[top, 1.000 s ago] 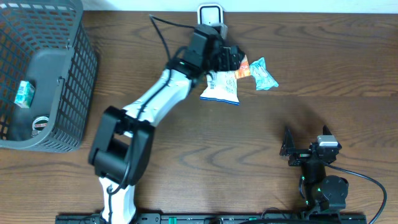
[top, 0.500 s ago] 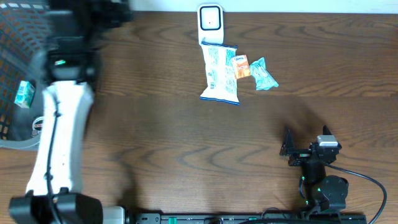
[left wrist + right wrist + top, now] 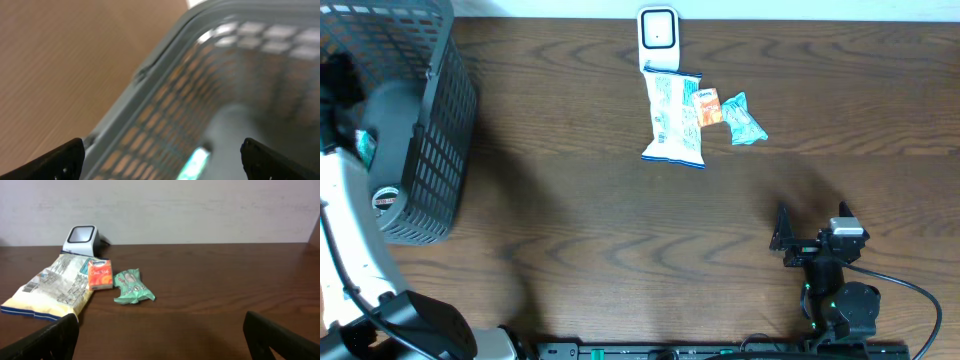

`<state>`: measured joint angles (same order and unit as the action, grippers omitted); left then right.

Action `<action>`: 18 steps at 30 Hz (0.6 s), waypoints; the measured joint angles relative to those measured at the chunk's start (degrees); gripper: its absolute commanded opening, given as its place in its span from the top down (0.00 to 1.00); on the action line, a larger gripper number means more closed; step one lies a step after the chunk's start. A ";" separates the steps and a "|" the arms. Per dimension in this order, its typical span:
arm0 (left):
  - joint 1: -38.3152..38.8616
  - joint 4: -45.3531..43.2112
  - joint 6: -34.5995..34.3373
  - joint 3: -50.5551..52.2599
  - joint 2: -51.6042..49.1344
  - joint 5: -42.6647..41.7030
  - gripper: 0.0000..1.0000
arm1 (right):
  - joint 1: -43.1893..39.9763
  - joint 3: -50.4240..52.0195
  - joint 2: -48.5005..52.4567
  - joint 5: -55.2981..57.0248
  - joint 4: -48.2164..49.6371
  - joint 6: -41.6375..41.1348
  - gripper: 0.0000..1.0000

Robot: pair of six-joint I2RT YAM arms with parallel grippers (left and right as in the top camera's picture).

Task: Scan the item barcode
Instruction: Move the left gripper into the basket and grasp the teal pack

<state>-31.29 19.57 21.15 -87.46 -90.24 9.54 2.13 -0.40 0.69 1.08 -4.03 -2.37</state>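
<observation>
The white barcode scanner [image 3: 658, 30] stands at the table's far edge. Just in front of it lie a white-and-yellow snack bag [image 3: 672, 118], a small orange box [image 3: 707, 106] and a green packet [image 3: 743, 118]. The right wrist view shows the same scanner [image 3: 82, 237], bag [image 3: 50, 287], box [image 3: 99, 274] and packet [image 3: 131, 286]. My left gripper [image 3: 162, 162] hangs open and empty over the grey basket's rim [image 3: 150, 70]; a blurred green-white item [image 3: 192, 164] lies inside. My right gripper [image 3: 160, 340] is open and empty, well short of the items.
The grey mesh basket [image 3: 440, 110] stands at the far left, with a green carton [image 3: 362, 148] and a round item [image 3: 385, 200] inside. My white left arm [image 3: 345, 230] runs along the left edge. The right arm's base [image 3: 840, 300] sits near the front edge.
My left arm has swung from the scanner area far to the left, over the basket. The snack bag now lies uncovered in front of the scanner. The right arm has not moved.
</observation>
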 measured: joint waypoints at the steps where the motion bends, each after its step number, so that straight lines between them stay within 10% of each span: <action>1: -1.46 0.87 0.79 0.00 -0.22 0.22 0.02 | 0.00 0.00 0.00 -0.02 0.00 0.00 0.01; 18: -3.50 9.66 19.34 0.07 -17.53 -3.58 0.14 | 0.00 0.00 0.00 -0.02 0.00 0.00 0.01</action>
<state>-34.79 29.23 40.49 -87.39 -107.77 5.96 2.13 -0.40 0.69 1.06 -4.03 -2.37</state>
